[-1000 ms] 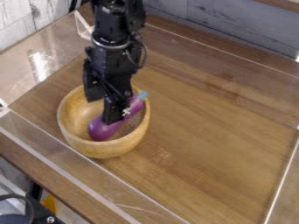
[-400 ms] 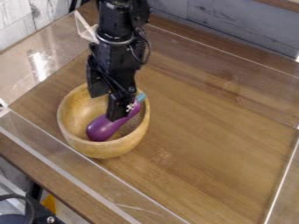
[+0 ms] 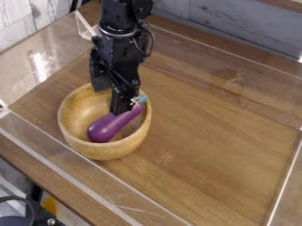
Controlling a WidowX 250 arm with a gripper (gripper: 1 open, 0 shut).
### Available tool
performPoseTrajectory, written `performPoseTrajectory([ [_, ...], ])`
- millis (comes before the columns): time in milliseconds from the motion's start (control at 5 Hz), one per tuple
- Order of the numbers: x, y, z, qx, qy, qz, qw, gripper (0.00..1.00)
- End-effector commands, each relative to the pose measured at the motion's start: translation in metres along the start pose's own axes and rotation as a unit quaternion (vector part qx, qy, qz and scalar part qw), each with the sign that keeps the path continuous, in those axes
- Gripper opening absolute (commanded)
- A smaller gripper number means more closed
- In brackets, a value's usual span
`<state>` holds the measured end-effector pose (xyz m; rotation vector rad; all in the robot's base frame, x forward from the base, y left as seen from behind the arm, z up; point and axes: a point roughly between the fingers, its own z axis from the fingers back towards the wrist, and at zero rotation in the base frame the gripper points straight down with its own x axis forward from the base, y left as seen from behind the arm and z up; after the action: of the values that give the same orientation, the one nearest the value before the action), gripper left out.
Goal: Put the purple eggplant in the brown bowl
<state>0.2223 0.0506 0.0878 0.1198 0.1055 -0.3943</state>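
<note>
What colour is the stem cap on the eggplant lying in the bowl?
Teal-green, on the purple eggplant inside the brown bowl. It shows in the camera view.

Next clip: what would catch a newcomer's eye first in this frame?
The purple eggplant stands out, lying inside the brown bowl at the left of the wooden table, its green stem end toward the bowl's far rim. Right above it hangs the black gripper, pointing down with its jaws open and holding nothing.

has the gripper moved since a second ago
Yes. The gripper has risen off the purple eggplant, which lies in the brown bowl; more of the eggplant shows now.
</note>
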Motion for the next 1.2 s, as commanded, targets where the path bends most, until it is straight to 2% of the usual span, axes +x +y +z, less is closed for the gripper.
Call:
performPoseTrajectory([
  [0, 0.005, 0.008, 0.01, 0.009, -0.02, 0.01, 0.9997, 1.0],
  [1000, 0.013, 0.023, 0.015, 0.005, -0.038, 0.033, 0.9987, 1.0],
])
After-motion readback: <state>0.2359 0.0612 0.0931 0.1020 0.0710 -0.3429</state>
